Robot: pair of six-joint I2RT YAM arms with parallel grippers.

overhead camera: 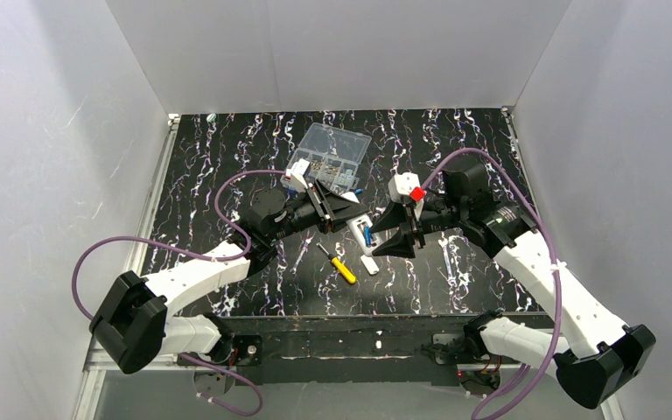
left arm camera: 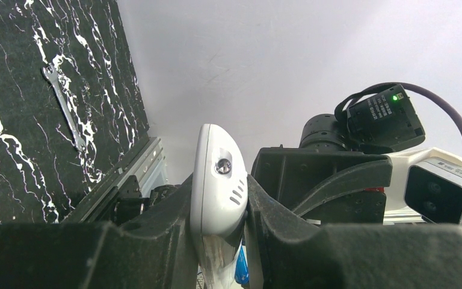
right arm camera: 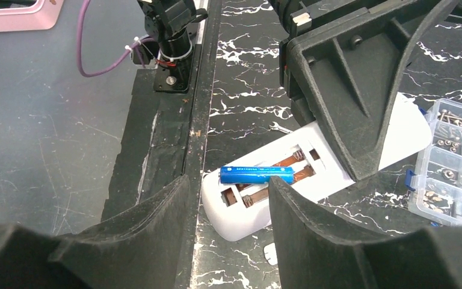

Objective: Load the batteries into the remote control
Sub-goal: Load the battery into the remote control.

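Nearest, right pincer [right arm camera: 228, 186] parted and empty at the near end of the remote control [right arm camera: 234, 220], blue battery [right arm camera: 257, 174] on its open bay just ahead, long axis spanning tip to tip; farther along, left pincer [left arm camera: 219, 205] clamped on the remote's far end.

In its own wrist view the left gripper [left arm camera: 219, 186] hides the lower length of the remote control [left arm camera: 216, 162], and a battery [left arm camera: 241, 271] shows only as a blue sliver at the bottom edge. The right wrist view's right edge cuts off the clear box [right arm camera: 451, 156].
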